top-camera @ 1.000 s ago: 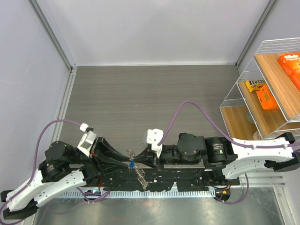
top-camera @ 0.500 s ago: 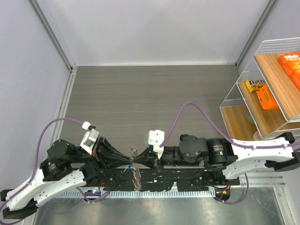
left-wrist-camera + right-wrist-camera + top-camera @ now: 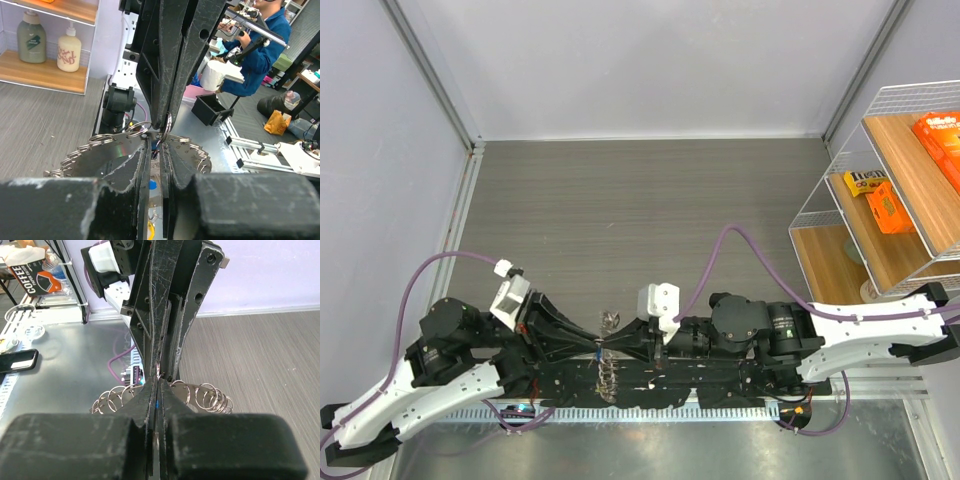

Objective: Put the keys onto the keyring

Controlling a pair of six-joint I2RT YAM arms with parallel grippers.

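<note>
My left gripper [image 3: 592, 349] and right gripper [image 3: 605, 351] meet tip to tip above the near edge of the table. The keyring [image 3: 608, 378], a silvery disc fringed with small rings, hangs crosswise between them. In the left wrist view the left gripper [image 3: 156, 145] is shut on a blue-headed key [image 3: 152, 184], with the keyring [image 3: 110, 155] spread at its fingertips. The right gripper [image 3: 164, 125] comes in from the side, pinching a small ring on the rim. The right wrist view shows the right gripper [image 3: 158, 382] shut, and the keyring [image 3: 210, 395] behind it. A yellow bit [image 3: 148, 230] shows low in the left gripper's gap.
A white wire shelf [image 3: 890, 190] with orange boxes stands at the right. A metal rail [image 3: 650, 412] runs along the near edge under the arms. Grey walls close the back and left. A phone [image 3: 17, 361] lies on the metal surface.
The two grippers still meet tip to tip. The right arm has barely moved. The keyring and the blue key have shifted slightly left and lower in the top view.
</note>
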